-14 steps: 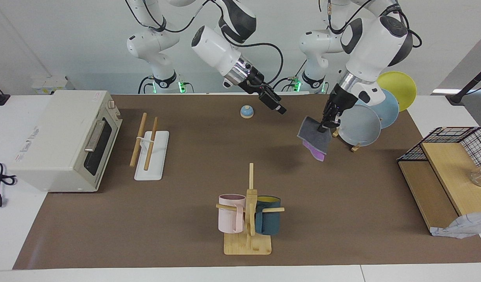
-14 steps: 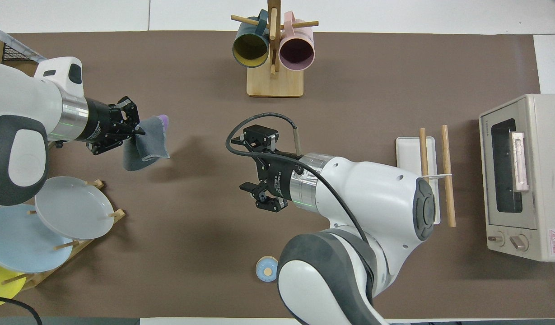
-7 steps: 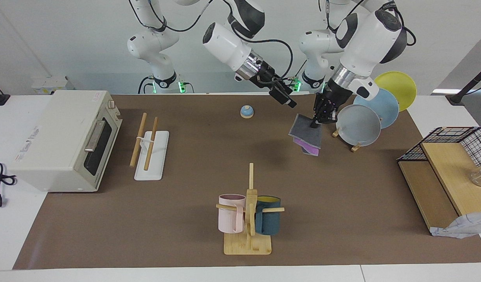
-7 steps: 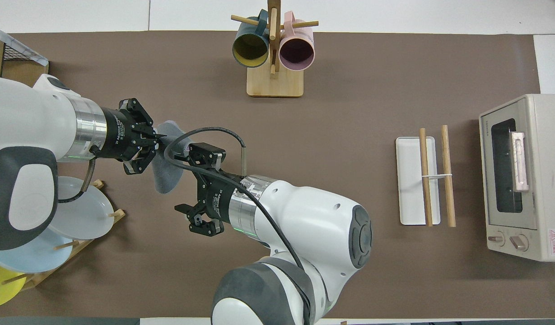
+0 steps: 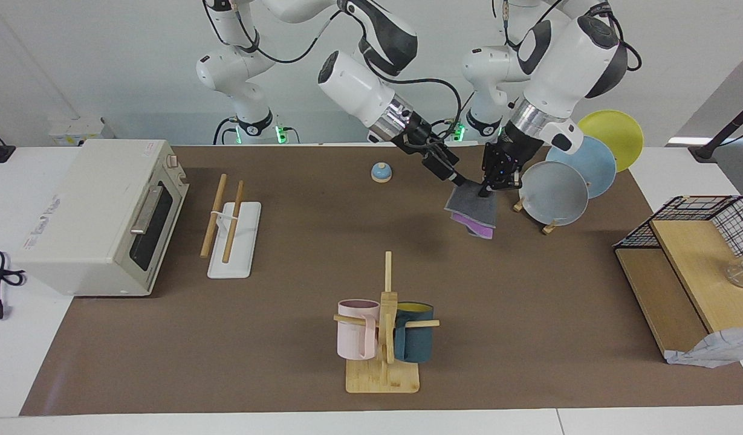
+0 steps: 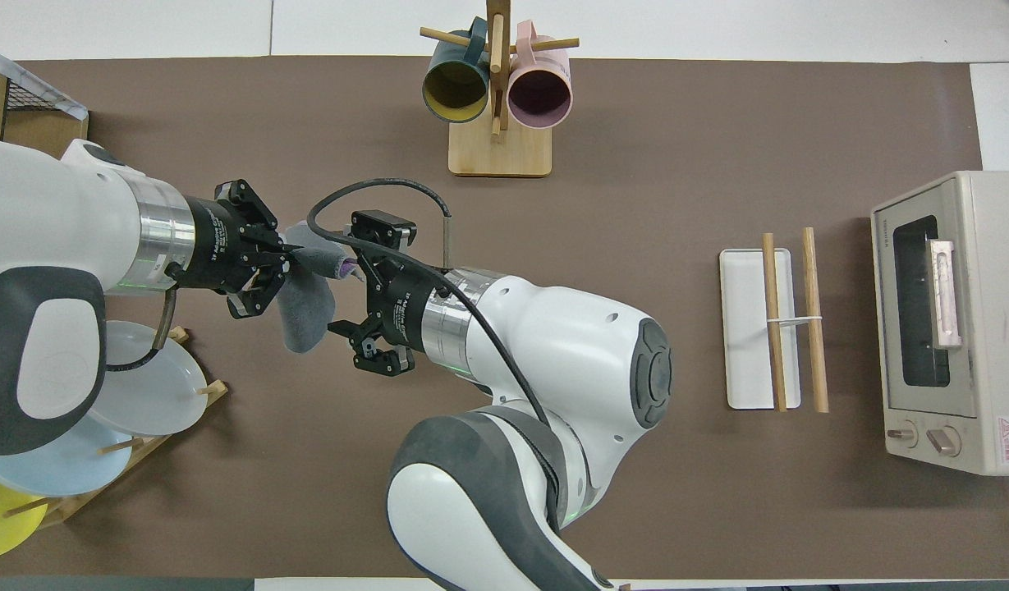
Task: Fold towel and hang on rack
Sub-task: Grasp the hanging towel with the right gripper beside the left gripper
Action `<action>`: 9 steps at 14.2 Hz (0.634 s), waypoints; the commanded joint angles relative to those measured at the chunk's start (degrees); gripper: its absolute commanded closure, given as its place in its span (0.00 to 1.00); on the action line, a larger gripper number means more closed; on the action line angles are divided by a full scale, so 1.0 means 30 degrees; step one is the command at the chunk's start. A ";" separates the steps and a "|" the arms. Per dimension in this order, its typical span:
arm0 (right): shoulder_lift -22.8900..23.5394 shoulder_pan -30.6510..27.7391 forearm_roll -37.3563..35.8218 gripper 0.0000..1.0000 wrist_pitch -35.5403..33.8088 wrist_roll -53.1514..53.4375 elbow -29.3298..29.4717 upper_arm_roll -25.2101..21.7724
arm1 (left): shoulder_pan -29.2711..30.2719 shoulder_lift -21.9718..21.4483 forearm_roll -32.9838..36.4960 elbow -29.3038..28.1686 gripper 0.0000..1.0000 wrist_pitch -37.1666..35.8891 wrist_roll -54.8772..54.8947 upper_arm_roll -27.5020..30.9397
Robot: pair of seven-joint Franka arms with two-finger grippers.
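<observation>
Towel (image 5: 473, 210) hung over brown-covered bench (image 5: 286, 374), pinched in left gripper (image 5: 485, 191) fingers.
Right gripper (image 5: 459, 180) reaching for its edge, fingers wide open; white wall.

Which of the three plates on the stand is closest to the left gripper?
The grey plate, the lowest one, beside the left gripper; the blue plate and yellow plate sit higher.

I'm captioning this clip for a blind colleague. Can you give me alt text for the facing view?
The left gripper holds the folded towel, grey over purple, up in the air beside the plate stand, while the right gripper reaches in at the towel's top edge. The rack stands bare in front of the toaster oven; a mug tree stands farther from the robots.
</observation>
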 commanded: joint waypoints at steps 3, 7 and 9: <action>0.1231 -0.0046 0.0070 0.00 0.0148 -0.0314 0.0922 0.0161 | -0.0250 -0.0565 -0.0351 -0.0443 1.00 -0.0008 -0.0853 0.0126; 0.1961 -0.0133 -0.0162 0.00 -0.0145 -0.0283 0.1242 0.0161 | -0.0250 -0.0565 -0.0351 -0.0414 1.00 0.0022 -0.0971 0.0126; 0.2985 -0.0163 -0.0163 0.00 -0.0029 -0.0313 0.2496 0.0161 | -0.0250 -0.0565 -0.0351 -0.0414 1.00 0.0022 -0.1029 0.0126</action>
